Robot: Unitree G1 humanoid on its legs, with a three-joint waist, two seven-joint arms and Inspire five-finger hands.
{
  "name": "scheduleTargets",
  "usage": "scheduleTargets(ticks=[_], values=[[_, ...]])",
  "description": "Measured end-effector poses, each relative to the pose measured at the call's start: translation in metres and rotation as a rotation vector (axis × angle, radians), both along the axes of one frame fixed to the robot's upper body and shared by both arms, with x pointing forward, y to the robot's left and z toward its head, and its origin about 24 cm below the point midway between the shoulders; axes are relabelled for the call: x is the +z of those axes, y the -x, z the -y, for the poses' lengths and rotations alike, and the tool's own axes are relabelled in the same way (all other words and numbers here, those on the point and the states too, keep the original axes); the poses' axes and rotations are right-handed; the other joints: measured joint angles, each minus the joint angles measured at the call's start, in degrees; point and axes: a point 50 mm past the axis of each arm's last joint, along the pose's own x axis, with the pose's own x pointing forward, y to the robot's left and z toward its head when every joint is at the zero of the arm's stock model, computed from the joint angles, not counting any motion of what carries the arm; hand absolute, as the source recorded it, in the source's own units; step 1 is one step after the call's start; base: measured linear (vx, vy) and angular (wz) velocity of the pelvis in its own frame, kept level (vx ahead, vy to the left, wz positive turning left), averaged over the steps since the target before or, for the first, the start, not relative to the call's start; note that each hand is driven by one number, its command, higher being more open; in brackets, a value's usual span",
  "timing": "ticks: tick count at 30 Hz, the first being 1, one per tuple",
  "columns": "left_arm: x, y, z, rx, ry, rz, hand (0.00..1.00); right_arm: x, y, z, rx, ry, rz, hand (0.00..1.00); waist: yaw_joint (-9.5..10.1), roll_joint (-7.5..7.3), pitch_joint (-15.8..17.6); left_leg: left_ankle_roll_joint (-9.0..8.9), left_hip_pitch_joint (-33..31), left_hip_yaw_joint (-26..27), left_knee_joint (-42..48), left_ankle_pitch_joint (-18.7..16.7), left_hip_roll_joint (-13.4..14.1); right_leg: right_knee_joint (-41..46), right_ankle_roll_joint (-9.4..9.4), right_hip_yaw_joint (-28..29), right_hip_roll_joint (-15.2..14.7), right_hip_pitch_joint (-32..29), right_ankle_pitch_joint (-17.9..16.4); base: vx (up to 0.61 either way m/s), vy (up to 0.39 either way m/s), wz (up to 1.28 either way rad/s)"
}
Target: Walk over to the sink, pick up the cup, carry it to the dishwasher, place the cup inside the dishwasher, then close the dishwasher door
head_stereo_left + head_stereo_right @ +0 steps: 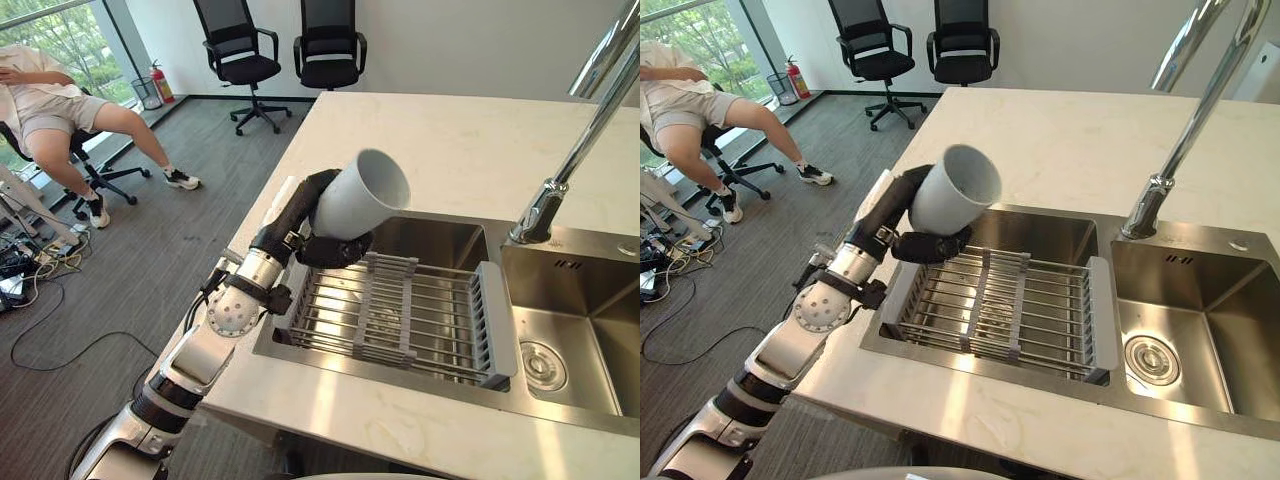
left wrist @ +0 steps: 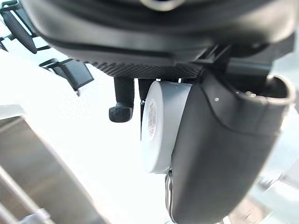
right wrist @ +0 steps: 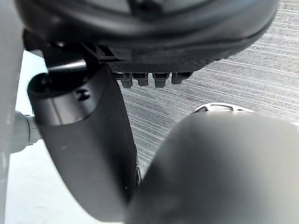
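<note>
A light grey cup (image 1: 365, 195) hangs tilted in the air above the left end of the steel sink (image 1: 440, 242), its mouth facing up and to the right. My left hand (image 1: 322, 247) is shut on it, fingers curled under and around its lower body. The left wrist view shows the cup's (image 2: 161, 126) base pressed between the thumb and the fingers (image 2: 122, 100). My right hand (image 3: 88, 140) hangs over the grey floor with fingers relaxed, holding nothing.
A grey wire dish rack (image 1: 400, 312) spans the left basin below the cup. A chrome faucet (image 1: 570, 170) rises at the right, with a second basin (image 1: 580, 340) beyond. The pale countertop (image 1: 450, 140) surrounds the sink. Two office chairs (image 1: 240, 50) and a seated person (image 1: 60, 110) are further off.
</note>
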Motion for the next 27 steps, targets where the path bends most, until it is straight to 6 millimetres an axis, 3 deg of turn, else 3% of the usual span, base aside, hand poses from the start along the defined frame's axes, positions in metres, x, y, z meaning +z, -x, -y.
scheduleTargets(ticks=[4,12,22,25,27], values=[[-0.011,0.006,-0.012,0.042,0.116,-0.072,0.0,-0.002,0.0,-0.006,-0.013,-0.023,-0.001,1.0,0.7,-1.42,-1.0,0.0,-0.3,-0.6,0.0,0.0,-0.1,-0.6,0.11,-0.6,0.1,0.3,0.2,0.0,-0.013,0.07],[-0.022,0.018,-0.029,0.077,0.428,-0.188,0.0,-0.004,0.004,-0.008,-0.065,-0.04,-0.01,1.0,1.63,-1.95,-1.7,0.04,-0.8,-0.8,0.1,0.0,-0.2,-2.4,0.2,-0.7,0.3,1.0,1.4,0.0,-0.002,0.01],[-0.026,0.044,-0.031,0.028,0.542,-0.195,0.0,-0.005,0.006,-0.008,-0.07,-0.044,-0.018,1.0,3.72,-2.22,-2.0,0.06,-1.3,-0.7,1.9,-1.0,-0.2,-1.8,0.02,-0.1,0.4,0.5,1.6,-0.02,-0.003,-0.04],[-0.025,0.045,-0.027,0.001,0.584,-0.192,0.0,-0.005,0.008,-0.009,-0.078,-0.058,-0.016,1.0,3.82,-2.76,-2.1,0.25,-2.8,-3.1,3.5,-1.3,-1.6,4.3,0.9,-1.4,-1.4,-1.0,-1.2,-0.04,0.011,0.49],[-0.027,0.045,-0.018,-0.039,0.621,-0.21,0.0,-0.005,0.017,-0.007,-0.138,-0.074,-0.015,1.0,3.59,-2.77,-2.0,0.88,-4.1,-7.4,5.4,-2.2,-3.4,13.9,1.33,-0.1,-3.7,-3.3,-3.2,-0.08,0.011,1.02]])
